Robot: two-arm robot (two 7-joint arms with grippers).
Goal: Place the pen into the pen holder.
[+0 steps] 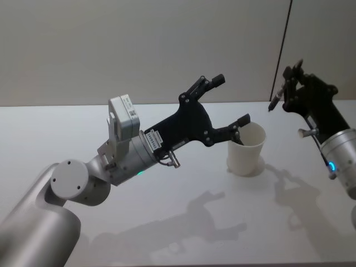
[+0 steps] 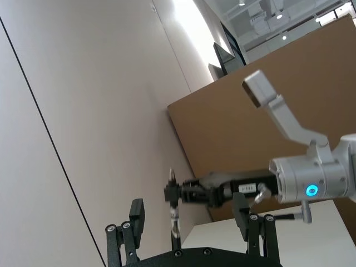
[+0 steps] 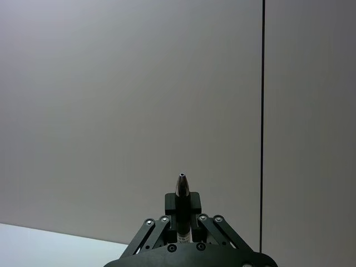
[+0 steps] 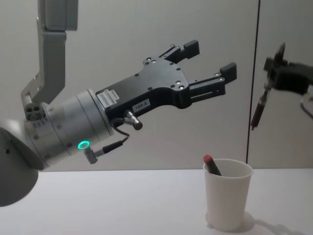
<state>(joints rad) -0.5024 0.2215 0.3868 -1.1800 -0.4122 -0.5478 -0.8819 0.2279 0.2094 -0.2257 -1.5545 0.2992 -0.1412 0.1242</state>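
Looming large on the left, the left gripper [image 4: 211, 62] hangs in the air with fingers spread wide and empty, above a white paper cup [image 4: 227, 200] on the table [image 4: 122, 205]. Off right, the right gripper [image 4: 275, 68] pinches a dark pen [image 4: 258, 110] — tip up, well above the cup — while another pen [image 4: 212, 165], red-capped, leans inside it.

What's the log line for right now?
right gripper: shut on pen, raised right of cup | left gripper: open, empty, above cup | cup: red-capped pen inside
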